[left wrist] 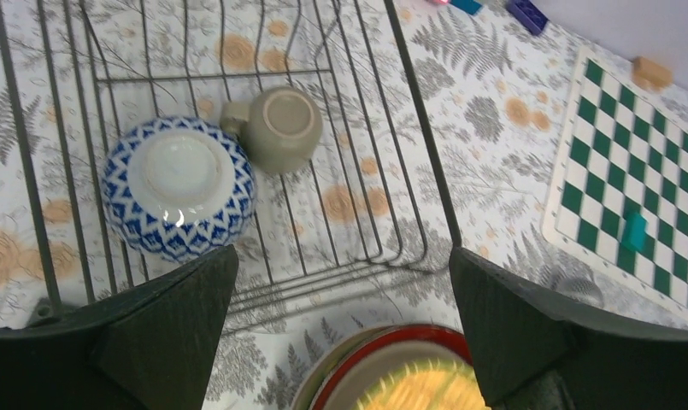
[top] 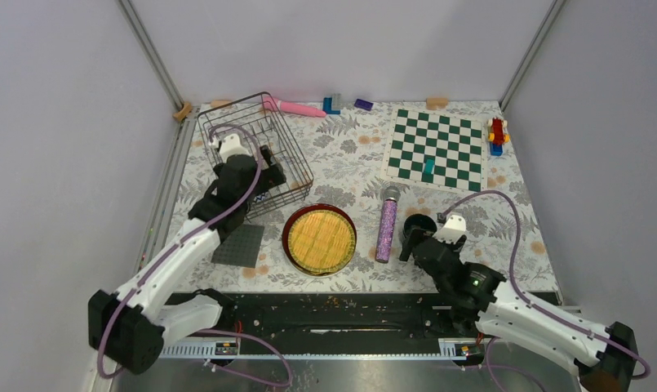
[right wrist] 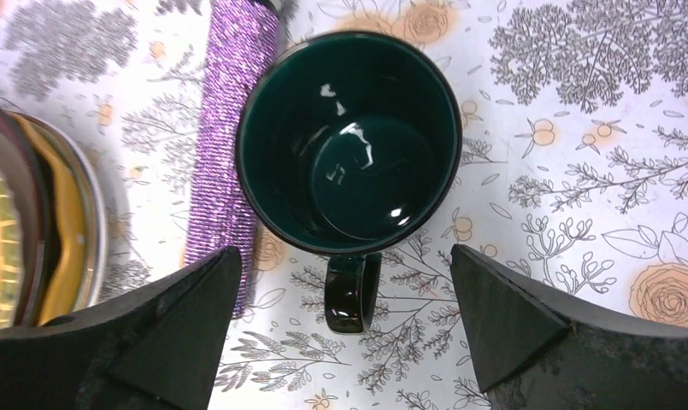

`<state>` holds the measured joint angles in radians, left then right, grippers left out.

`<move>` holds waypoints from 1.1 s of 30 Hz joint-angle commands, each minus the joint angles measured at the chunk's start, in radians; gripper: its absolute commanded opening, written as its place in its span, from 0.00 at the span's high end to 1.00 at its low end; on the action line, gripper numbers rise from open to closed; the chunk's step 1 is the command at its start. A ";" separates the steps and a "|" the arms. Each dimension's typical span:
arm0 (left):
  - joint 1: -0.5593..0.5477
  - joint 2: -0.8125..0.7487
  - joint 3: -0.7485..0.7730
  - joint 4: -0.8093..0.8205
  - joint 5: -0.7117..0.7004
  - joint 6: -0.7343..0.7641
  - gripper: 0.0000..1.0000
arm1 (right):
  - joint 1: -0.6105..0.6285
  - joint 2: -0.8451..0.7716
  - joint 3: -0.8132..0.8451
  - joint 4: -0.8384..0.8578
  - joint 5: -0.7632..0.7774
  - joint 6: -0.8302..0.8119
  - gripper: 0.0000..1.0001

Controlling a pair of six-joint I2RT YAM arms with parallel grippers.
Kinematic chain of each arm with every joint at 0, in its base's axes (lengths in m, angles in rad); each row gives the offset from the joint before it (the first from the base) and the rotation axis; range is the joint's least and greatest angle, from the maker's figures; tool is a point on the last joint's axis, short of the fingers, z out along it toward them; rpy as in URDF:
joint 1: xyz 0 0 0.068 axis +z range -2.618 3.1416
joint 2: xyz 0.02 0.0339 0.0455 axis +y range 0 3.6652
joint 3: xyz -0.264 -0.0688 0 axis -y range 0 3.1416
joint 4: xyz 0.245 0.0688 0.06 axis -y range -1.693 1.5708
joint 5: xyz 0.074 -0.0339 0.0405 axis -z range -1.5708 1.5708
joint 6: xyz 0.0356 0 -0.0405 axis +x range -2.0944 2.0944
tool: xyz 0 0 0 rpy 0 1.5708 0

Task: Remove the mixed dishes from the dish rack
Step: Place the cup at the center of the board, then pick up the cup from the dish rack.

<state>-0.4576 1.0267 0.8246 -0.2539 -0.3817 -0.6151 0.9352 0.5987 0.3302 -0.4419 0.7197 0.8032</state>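
Our left end effector [left wrist: 342, 256] hangs wide open, empty, over the dish rack [left wrist: 417, 111]. Inside the rack, the upturned blue-white patterned bowl [left wrist: 178, 188] lies just ahead, toward our left finger.

The dish rack [top: 286, 151] is made of thin dark metal wire. A glossy glaze is seen on the blue-white patterned bowl [left wrist: 178, 188] and the dark teal mug [right wrist: 349, 141]; the small greyish cup [left wrist: 280, 128] looks matt. The purple glitter cylinder [right wrist: 233, 128] is rough and sparkling.
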 commanded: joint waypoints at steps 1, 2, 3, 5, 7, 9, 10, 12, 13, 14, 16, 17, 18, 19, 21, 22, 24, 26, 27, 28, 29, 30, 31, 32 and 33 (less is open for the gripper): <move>0.061 0.125 0.150 -0.039 -0.001 0.048 0.01 | 0.002 -0.104 0.045 -0.040 0.065 -0.036 0.00; 0.079 0.166 0.182 -0.050 0.014 0.056 0.01 | 0.002 -0.130 0.042 -0.040 0.073 -0.038 0.00; 0.099 0.208 0.221 -0.076 0.030 0.058 0.01 | 0.002 -0.154 0.037 -0.038 0.081 -0.040 0.00; 0.133 0.319 0.300 -0.129 0.052 0.056 0.01 | 0.002 -0.202 0.029 -0.032 0.083 -0.052 0.00; 0.168 0.400 0.368 -0.156 0.110 0.060 0.01 | 0.002 -0.246 0.012 -0.032 0.082 -0.058 0.00; 0.191 0.471 0.422 -0.158 0.164 0.050 0.01 | 0.002 -0.284 -0.002 -0.031 0.078 -0.056 0.01; 0.201 0.507 0.445 -0.158 0.188 0.045 0.01 | 0.002 -0.298 -0.006 -0.031 0.075 -0.056 0.00; 0.213 0.572 0.494 -0.167 0.232 0.038 0.01 | 0.002 -0.321 -0.015 -0.032 0.066 -0.056 0.00; 0.215 0.602 0.514 -0.176 0.236 0.031 0.01 | 0.002 -0.324 -0.017 -0.032 0.061 -0.056 0.00; 0.215 0.626 0.533 -0.187 0.230 0.026 0.01 | 0.002 -0.326 -0.019 -0.032 0.060 -0.056 0.01; 0.215 0.668 0.559 -0.193 0.214 0.013 0.01 | 0.002 -0.322 -0.020 -0.032 0.056 -0.056 0.00; 0.215 0.686 0.571 -0.197 0.201 0.003 0.01 | 0.002 -0.316 -0.020 -0.031 0.057 -0.057 0.00; 0.215 0.701 0.579 -0.198 0.188 -0.005 0.01 | 0.002 -0.311 -0.020 -0.032 0.058 -0.058 0.01; 0.215 0.716 0.585 -0.196 0.174 -0.013 0.01 | 0.002 -0.306 -0.018 -0.031 0.057 -0.058 0.01; 0.217 0.746 0.604 -0.194 0.161 -0.019 0.01 | 0.002 -0.295 -0.016 -0.032 0.058 -0.061 0.00; 0.217 0.769 0.615 -0.196 0.153 -0.022 0.01 | 0.002 -0.290 -0.016 -0.032 0.058 -0.061 0.00; 0.218 0.800 0.641 -0.207 0.151 -0.022 0.01 | 0.002 -0.283 -0.016 -0.032 0.061 -0.061 0.00; 0.220 0.825 0.654 -0.212 0.154 -0.027 0.01 | 0.001 -0.278 -0.016 -0.031 0.062 -0.061 0.00; 0.221 0.833 0.658 -0.212 0.153 -0.029 0.01 | 0.002 -0.277 -0.017 -0.031 0.063 -0.061 0.00; 0.222 0.843 0.663 -0.212 0.151 -0.032 0.02 | 0.002 -0.277 -0.017 -0.032 0.064 -0.061 0.00; 0.223 0.849 0.667 -0.213 0.150 -0.032 0.02 | 0.002 -0.277 -0.016 -0.031 0.065 -0.061 0.00; 0.224 0.856 0.671 -0.215 0.149 -0.031 0.03 | 0.002 -0.276 -0.016 -0.031 0.067 -0.061 0.01; 0.224 0.862 0.674 -0.219 0.148 -0.031 0.03 | 0.002 -0.277 -0.016 -0.032 0.070 -0.061 0.00; 0.224 0.866 0.676 -0.226 0.140 -0.033 0.04 | 0.002 -0.279 -0.016 -0.031 0.072 -0.061 0.00; 0.224 0.869 0.676 -0.231 0.129 -0.035 0.05 | 0.002 -0.279 -0.017 -0.031 0.075 -0.061 0.01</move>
<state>-0.2409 1.8877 1.4536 -0.4778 -0.2146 -0.6346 0.9352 0.3161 0.3099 -0.4816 0.7479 0.7494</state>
